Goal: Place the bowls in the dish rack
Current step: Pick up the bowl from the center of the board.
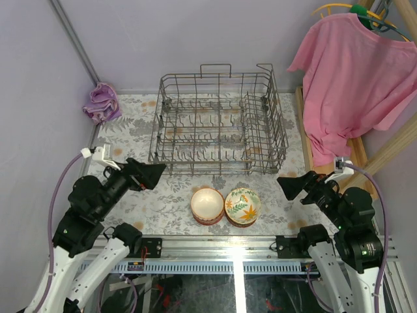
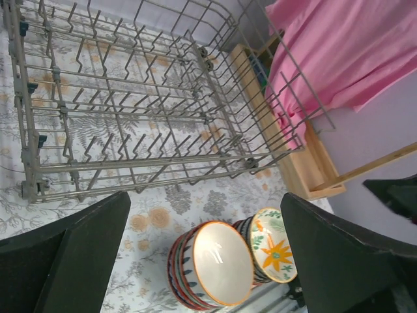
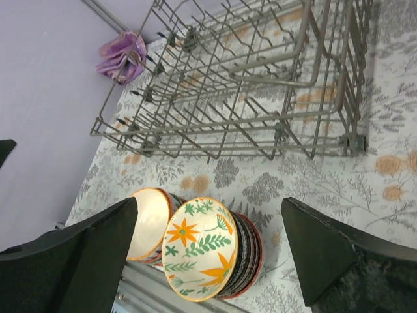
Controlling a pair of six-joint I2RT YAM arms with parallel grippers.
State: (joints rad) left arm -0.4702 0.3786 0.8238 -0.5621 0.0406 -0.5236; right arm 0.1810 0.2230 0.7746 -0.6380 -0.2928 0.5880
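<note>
Two stacks of bowls stand side by side on the flowered tablecloth near the front edge. The left stack is topped by a plain cream bowl (image 1: pixel 207 203) (image 2: pixel 218 261) (image 3: pixel 150 218), the right by an orange-green floral bowl (image 1: pixel 242 205) (image 2: pixel 277 251) (image 3: pixel 199 248). The grey wire dish rack (image 1: pixel 159 117) (image 2: pixel 130 98) (image 3: pixel 247 85) sits behind them with nothing in it. My left gripper (image 1: pixel 155 173) (image 2: pixel 205 195) hovers open to the left of the stacks. On their right my right gripper (image 1: pixel 287 185) (image 3: pixel 208 201) is open too. Neither touches a bowl.
A crumpled purple cloth (image 1: pixel 102 102) (image 3: pixel 122 55) lies at the back left beside the rack. A pink shirt (image 1: pixel 352 85) (image 2: pixel 345 52) hangs over a wooden stand (image 1: pixel 357 149) at the right. A metal rail (image 1: pixel 221 244) runs along the table's near edge.
</note>
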